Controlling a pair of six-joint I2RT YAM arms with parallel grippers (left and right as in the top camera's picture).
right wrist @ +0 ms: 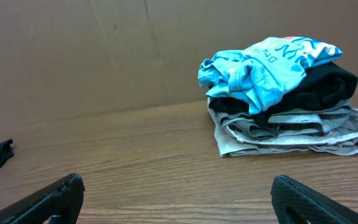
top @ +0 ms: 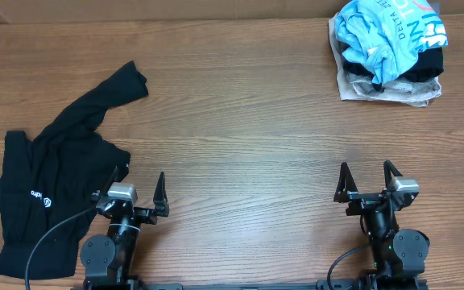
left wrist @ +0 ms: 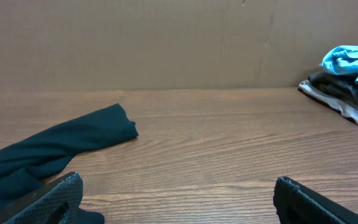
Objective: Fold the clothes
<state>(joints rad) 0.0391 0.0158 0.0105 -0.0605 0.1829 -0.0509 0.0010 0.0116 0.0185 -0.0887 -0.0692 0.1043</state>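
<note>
The black long-sleeved shirt [top: 51, 173] lies crumpled at the table's left side, one sleeve stretched up and right, a small white logo near its lower left. The sleeve also shows in the left wrist view [left wrist: 61, 143]. My left gripper [top: 139, 189] is open and empty, right beside the shirt's right edge, low at the front. My right gripper [top: 369, 179] is open and empty at the front right, far from the shirt. Both grippers' fingers show wide apart in the wrist views [left wrist: 176, 193] [right wrist: 176, 193], the left gripper's left finger over the shirt, the others over bare wood.
A pile of other clothes stands at the back right: a light blue tee [top: 389, 31] on top, a dark garment and a beige garment [top: 377, 89] beneath. It also shows in the right wrist view [right wrist: 284, 93]. A cardboard wall [left wrist: 166, 43] backs the table.
</note>
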